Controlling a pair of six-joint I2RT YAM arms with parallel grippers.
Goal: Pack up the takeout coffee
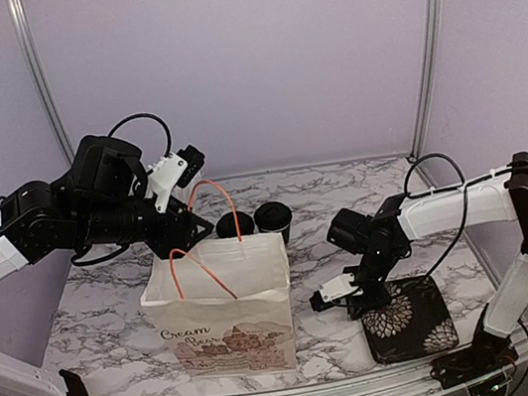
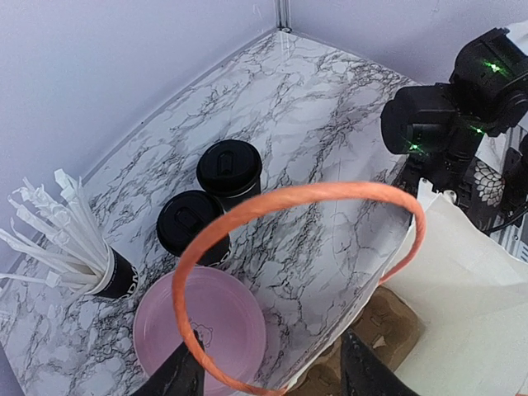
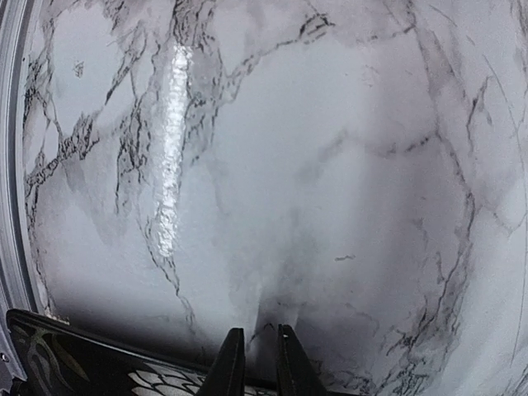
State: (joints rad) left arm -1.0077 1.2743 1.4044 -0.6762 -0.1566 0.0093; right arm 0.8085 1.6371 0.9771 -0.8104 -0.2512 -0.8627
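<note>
Two small black paper cups [image 2: 229, 169] with round plastic lids stand upright, axes vertical, side by side, centre-left on the glossy marbled surface [image 2: 330, 107]. Left pincer [image 2: 270, 345] apart; right pincer [image 3: 259, 330] nearly together, empty.

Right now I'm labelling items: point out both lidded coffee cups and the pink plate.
Coffee cup nearest the plate [image 2: 190, 221]: left wrist view, centre of its lid.
Other coffee cup [image 2: 229, 165]: left wrist view, centre of lid.
Pink plate [image 2: 231, 318]: left wrist view, bare middle.
</note>
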